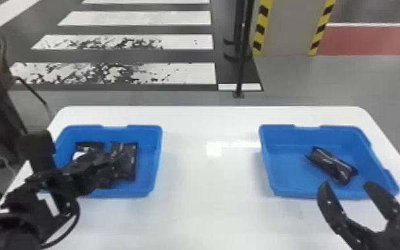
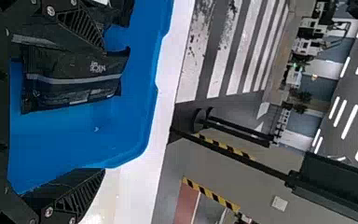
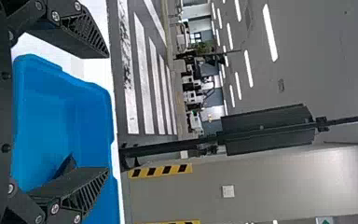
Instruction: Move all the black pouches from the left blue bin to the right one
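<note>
Watch your left gripper (image 2: 103, 109), spread open and empty over the left blue bin (image 1: 156, 156): one finger overlaps the pouches, the other lines up near the bin wall, so closing could snag the rim or pinch two at once. Left bin: at least two black pouches (image 1: 126, 161), close together. Right blue bin (image 1: 284, 169): one black pouch (image 1: 331, 164), lying aslant. Right gripper (image 1: 346, 183) parked by its near rim, agape, nothing held.
</note>
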Controlling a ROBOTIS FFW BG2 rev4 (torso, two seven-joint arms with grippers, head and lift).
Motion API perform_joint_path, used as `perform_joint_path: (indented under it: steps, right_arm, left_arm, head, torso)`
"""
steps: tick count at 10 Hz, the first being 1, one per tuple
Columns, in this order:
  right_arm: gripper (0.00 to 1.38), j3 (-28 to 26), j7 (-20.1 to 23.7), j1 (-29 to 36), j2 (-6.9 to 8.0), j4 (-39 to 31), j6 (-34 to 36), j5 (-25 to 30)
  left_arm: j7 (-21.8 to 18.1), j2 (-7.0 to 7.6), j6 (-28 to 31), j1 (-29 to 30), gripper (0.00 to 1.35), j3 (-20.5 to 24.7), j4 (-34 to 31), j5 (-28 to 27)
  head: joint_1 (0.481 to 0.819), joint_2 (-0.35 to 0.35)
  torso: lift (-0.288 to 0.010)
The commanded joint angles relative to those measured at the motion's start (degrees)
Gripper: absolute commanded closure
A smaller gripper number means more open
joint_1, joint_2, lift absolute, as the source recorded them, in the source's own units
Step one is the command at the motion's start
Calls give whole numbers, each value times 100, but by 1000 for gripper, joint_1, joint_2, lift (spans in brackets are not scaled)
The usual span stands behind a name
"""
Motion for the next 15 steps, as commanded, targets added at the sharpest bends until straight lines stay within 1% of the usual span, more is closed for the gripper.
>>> perform_joint_path:
  steps: [1, 3, 5, 6, 7, 8, 10, 11, 12, 14, 15]
  right_arm:
    - [174, 95, -1, -17, -44, 41, 27, -61]
    - [176, 118, 8, -31, -71, 84, 41, -152]
    - [179, 118, 8, -31, -71, 98, 55, -209]
    - [179, 118, 8, -31, -71, 112, 69, -232]
    - [179, 118, 8, -31, -79, 112, 69, -243]
    - [179, 118, 8, -31, -71, 126, 83, -289]
    - [179, 118, 8, -31, -71, 140, 83, -346]
    - [179, 129, 16, -31, -71, 126, 83, -358]
    - [179, 129, 34, -31, -79, 84, 83, -358]
    - [179, 152, 104, -31, -79, -1, 125, -438]
    - [179, 175, 157, -45, -88, -43, 182, -495]
  left_arm:
    - [42, 25, 378, -457, 139, -80, 523, -63]
    - [174, 51, 940, -822, 139, -149, 860, -189]
    - [253, 104, 1137, -1216, 139, -252, 1296, -291]
    - [244, 139, 1193, -1483, 162, -332, 1634, -303]
    - [236, 201, 1263, -1722, 294, -469, 1957, -177]
    - [218, 262, 1390, -1877, 656, -651, 2239, -6]
    - [174, 227, 1362, -1764, 1171, -686, 2295, 86]
    - [60, 245, 1193, -1708, 1200, -686, 2281, 51]
    - [-125, 280, 1010, -1610, 1200, -651, 2225, 109]
    - [-186, 306, 982, -893, 1200, -503, 1085, 497]
    - [-186, 315, 1010, -513, 1200, -503, 509, 714]
  head:
    - [695, 34]
    - [695, 40]
    - [695, 41]
    - [695, 42]
    - [695, 39]
    - [695, 29]
    - [695, 1]
    - [695, -11]
    - [695, -16]
    - [695, -16]
    - [695, -15]
  torso:
    - [-140]
    - [-140]
    - [-140]
    - [-140]
    - [-140]
    - [-140]
    - [-140]
    - [-140]
    - [-140]
    - [-140]
    - [-140]
